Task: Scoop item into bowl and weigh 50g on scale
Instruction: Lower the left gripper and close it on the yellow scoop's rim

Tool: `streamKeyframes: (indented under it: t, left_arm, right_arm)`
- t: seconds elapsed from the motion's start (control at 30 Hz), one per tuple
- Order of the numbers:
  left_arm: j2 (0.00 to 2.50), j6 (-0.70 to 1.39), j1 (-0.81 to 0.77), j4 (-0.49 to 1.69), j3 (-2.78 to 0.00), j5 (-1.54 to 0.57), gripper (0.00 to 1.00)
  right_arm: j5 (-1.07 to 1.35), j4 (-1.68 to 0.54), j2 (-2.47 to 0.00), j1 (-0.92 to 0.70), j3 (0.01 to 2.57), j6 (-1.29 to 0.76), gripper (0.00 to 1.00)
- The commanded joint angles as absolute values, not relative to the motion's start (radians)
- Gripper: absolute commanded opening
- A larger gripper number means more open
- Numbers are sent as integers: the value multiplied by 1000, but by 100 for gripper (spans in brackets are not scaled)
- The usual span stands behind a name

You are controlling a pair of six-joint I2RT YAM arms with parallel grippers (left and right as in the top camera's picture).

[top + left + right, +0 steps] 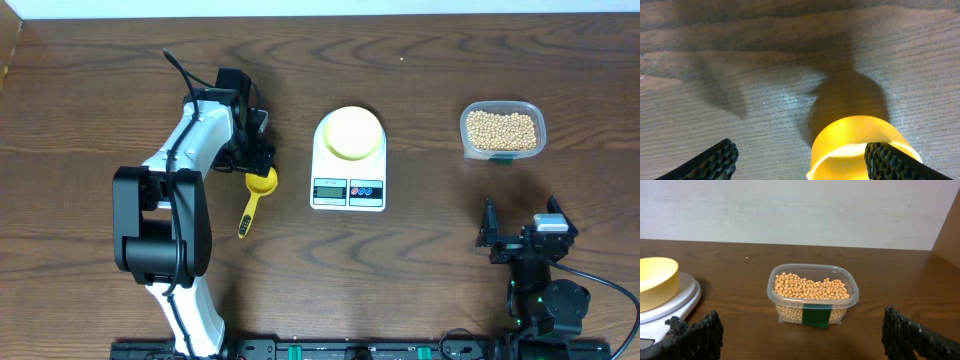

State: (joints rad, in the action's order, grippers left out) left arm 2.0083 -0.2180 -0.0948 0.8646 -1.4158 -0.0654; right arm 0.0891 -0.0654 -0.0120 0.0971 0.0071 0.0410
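operator, you are holding your left pincer (801, 150) released, jaws wide apart, low over the counter (90, 90). the yellow scoop (258, 190) is lying on the counter beneath it. its round head is sitting partly between the jaws, partly beneath one ridged finger (895, 162); whether the two are touching cannot be told. the scoop's handle is pointing toward the near edge of the counter. your right pincer (522, 220) is likewise standing released, grasping nothing, and facing the clear tub (812, 297). the beans (810, 287) are sitting inside that tub at the far right of the counter, well apart from the scale (348, 190). the scale is resting mid-counter between your two arms. the pale yellow bowl (352, 133) is sitting upright on its round platform. the display is showing too small to read
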Motion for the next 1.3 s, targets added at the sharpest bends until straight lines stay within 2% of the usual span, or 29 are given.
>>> streamKeyframes:
  t: [0.0, 0.13, 0.97, 1.07, 1.1, 1.13, 1.27]
  left_arm:
    - [2022, -228, -95, 879, -1408, -71, 84]
    - [2022, -228, -95, 880, -1408, -71, 90]
    - [2022, -228, -95, 819, -1329, -71, 91]
    - [2022, -228, -95, 807, -1329, -71, 79]
    - [2022, -228, -95, 797, -1329, -71, 70]
    - [2022, -228, -95, 794, -1329, -71, 65]
    - [2022, -228, -96, 794, -1329, -72, 51]
  right_arm:
    - [81, -70, -6, 104, 6, 54, 99]
    - [81, -70, -6, 104, 6, 54, 99]
    - [81, -70, -6, 104, 6, 54, 99]
    - [81, -70, -6, 104, 6, 54, 99]
    - [81, -70, -6, 104, 6, 54, 99]
    - [81, -70, -6, 104, 6, 54, 99]
    - [81, -70, -6, 104, 6, 54, 99]
